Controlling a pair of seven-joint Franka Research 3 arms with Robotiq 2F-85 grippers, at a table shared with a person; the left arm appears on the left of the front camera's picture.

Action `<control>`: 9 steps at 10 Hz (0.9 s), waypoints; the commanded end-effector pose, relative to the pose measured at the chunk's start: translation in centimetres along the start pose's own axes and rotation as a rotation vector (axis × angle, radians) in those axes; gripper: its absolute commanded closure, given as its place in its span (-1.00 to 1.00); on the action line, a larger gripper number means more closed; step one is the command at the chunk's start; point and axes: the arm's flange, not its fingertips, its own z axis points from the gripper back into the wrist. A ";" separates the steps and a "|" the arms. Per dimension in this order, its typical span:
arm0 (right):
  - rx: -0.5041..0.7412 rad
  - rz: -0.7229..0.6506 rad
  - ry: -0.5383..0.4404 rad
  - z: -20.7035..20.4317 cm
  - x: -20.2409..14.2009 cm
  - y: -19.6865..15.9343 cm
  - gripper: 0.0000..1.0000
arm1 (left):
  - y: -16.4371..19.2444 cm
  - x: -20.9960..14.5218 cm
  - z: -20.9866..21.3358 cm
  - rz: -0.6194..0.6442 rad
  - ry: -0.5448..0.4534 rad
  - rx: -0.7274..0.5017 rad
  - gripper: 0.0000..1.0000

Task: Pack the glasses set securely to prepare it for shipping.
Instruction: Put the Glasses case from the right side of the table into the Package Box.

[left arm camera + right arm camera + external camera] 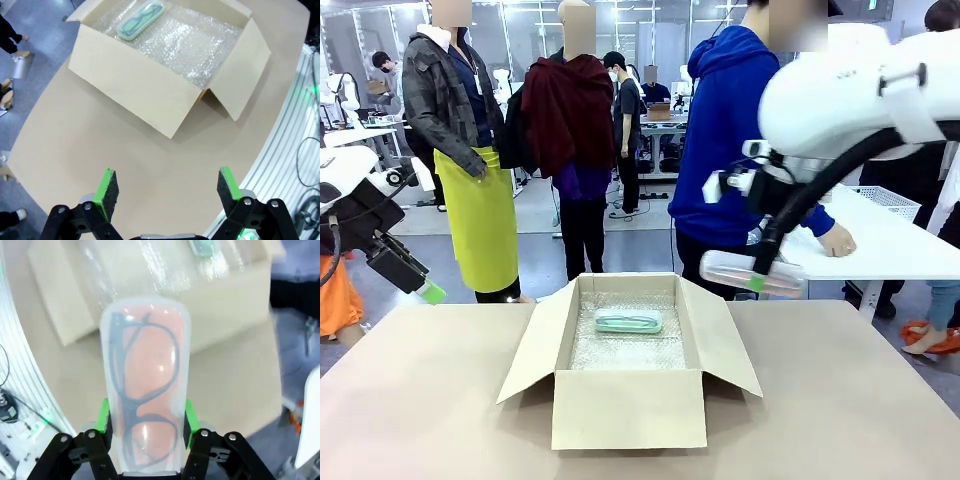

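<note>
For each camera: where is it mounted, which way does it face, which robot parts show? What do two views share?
Front: fixed between the arms, facing across the table toward people; left end effector open, right end effector gripping the pink case.
Left wrist: on the left arm, looking down past its fingers at the box.
Right wrist: on the right arm, looking past the gripped case toward the box.
Shared: front and left wrist show the green case in the box.

No words, brands or numbers are showing legibly anywhere. A dark spectacles outline is showing on the pale pink oblong plastic case (145,365) and the mint green oblong plastic case (141,19).
</note>
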 end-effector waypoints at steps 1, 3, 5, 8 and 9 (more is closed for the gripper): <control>-0.039 0.067 0.000 -2.0 6.0 0.5 -0.10 | 0.0 0.1 0.2 0.004 -0.018 -0.010 -1.00; -0.115 0.077 -0.019 -4.1 10.7 1.8 -0.10 | 0.0 0.1 0.2 0.004 -0.018 -0.010 -1.00; -0.125 0.102 -0.024 -6.2 13.8 3.1 -0.10 | 0.0 0.1 0.2 0.004 -0.018 -0.010 -1.00; -0.097 0.121 -0.041 -6.9 13.9 3.3 -0.10 | 0.0 0.1 0.2 0.004 -0.018 -0.010 -1.00; -0.097 0.121 -0.041 -6.9 13.9 3.3 -0.10 | 0.0 0.1 0.2 0.004 -0.018 -0.010 -1.00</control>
